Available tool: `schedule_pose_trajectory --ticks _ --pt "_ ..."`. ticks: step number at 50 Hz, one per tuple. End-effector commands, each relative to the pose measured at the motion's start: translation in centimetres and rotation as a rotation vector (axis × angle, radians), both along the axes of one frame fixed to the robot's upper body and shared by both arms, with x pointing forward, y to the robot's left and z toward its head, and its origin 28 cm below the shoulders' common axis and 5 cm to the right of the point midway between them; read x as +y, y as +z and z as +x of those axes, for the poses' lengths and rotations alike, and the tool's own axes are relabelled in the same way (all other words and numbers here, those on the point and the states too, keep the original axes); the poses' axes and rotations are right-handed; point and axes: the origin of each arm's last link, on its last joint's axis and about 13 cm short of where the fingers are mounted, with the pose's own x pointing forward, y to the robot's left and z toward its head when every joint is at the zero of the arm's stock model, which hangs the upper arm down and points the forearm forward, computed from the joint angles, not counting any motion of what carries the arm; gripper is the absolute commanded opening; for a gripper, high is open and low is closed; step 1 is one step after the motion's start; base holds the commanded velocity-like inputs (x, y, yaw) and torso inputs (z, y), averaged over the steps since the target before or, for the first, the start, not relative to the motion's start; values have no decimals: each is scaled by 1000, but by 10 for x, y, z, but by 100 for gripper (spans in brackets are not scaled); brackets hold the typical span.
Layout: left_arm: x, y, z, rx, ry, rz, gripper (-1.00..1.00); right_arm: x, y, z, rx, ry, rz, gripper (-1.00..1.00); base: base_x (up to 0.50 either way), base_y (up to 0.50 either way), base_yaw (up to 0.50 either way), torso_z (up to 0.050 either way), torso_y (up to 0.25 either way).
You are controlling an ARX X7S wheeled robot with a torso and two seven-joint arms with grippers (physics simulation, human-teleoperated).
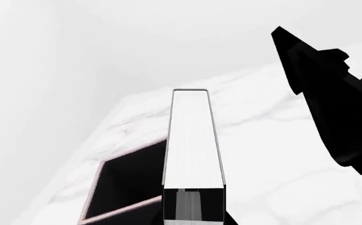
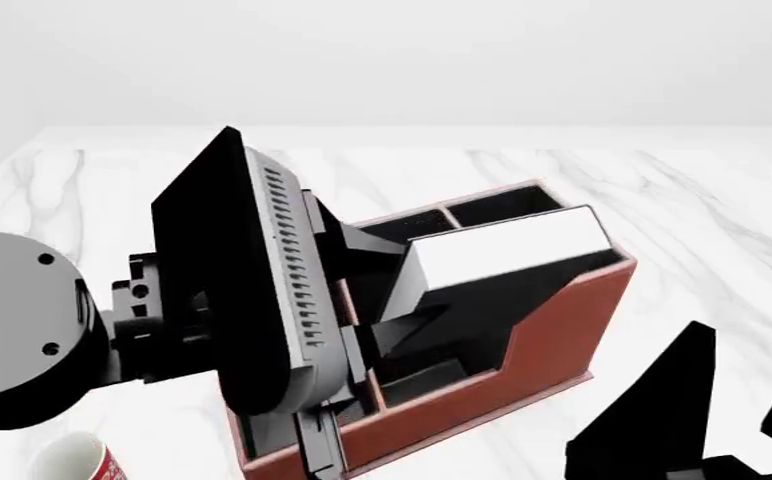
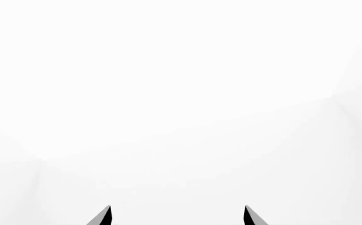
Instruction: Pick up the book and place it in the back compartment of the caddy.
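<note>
My left gripper (image 2: 389,292) is shut on the book (image 2: 506,252), which has a black cover and white page edges. It holds the book upright on its edge over the middle of the reddish-brown caddy (image 2: 553,335). The left wrist view shows the book (image 1: 193,140) running out from the jaws, with one black-lined caddy cell (image 1: 128,185) below and beside it. The book and my arm hide the caddy's middle cells, but the open cells at its far end can be made out. My right gripper (image 3: 177,216) is open and empty, at the lower right of the head view (image 2: 733,425).
A red-and-white mug (image 2: 73,465) stands at the near left. The caddy sits on a white marble table (image 2: 706,230). Two small open cells (image 2: 500,207) show at the caddy's far end. My right arm (image 1: 331,103) shows black in the left wrist view.
</note>
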Motion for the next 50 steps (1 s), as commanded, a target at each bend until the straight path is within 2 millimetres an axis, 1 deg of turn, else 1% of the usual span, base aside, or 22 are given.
schedule_pose_trajectory --ticks 1,5,10,14,15,17,18,20,21,22,25,26,32,36,37,39,43,50 --pt "-1 29 14 -127 -30 3 -100 1 0 0 -16 -9 -26 100 0 0 0 0 0" --pt "-3 32 17 -123 -38 -16 -100 1 -1 1 -14 -9 -26 100 0 0 0 0 3" --pt "-6 36 26 -111 -23 -92 -100 1 -1 1 -12 -7 -27 100 0 0 0 0 0" --pt "-6 41 34 -42 14 -204 -100 1 -2 1 -9 -8 -26 100 0 0 0 0 3" --pt "-7 40 37 4 37 -244 -100 1 -2 1 -10 -7 -28 100 0 0 0 0 0" --pt "-8 38 38 58 79 -240 -100 2 -2 1 -9 -6 -29 100 0 0 0 0 0" --pt "-9 38 39 56 64 -276 -100 1 -2 1 -8 -7 -28 100 0 0 0 0 0" --pt "-12 33 41 137 72 -301 -100 1 -3 1 -7 -8 -29 100 0 0 0 0 0" --pt "-13 32 46 169 113 -323 -100 1 -3 1 -6 -7 -29 100 0 0 0 0 0" --pt "-13 31 47 193 133 -303 -100 2 -3 1 -7 -7 -30 100 0 0 0 0 10" --pt "-14 26 51 227 138 -316 -100 1 -3 1 -6 -8 -30 100 0 0 0 0 0" --pt "-14 25 51 259 140 -329 -100 1 -3 1 -5 -7 -30 100 0 0 0 0 0" --pt "-15 27 49 304 151 -373 -100 2 -5 2 0 -5 -33 100 0 0 0 0 2" --pt "-16 28 52 360 181 -441 -100 3 -5 2 2 -4 -34 100 0 0 0 3 0" --pt "-17 28 55 399 206 -480 -100 2 -5 2 3 -5 -35 100 0 0 0 0 10" --pt "-18 26 56 418 222 -491 -100 2 -6 3 3 -7 -36 100 0 0 0 0 0" --pt "-21 18 54 443 217 -480 -100 2 -6 3 6 -8 -37 100 0 0 0 0 0" --pt "-20 15 45 437 171 -422 -100 2 -8 4 10 -7 -40 100 0 0 0 0 2"
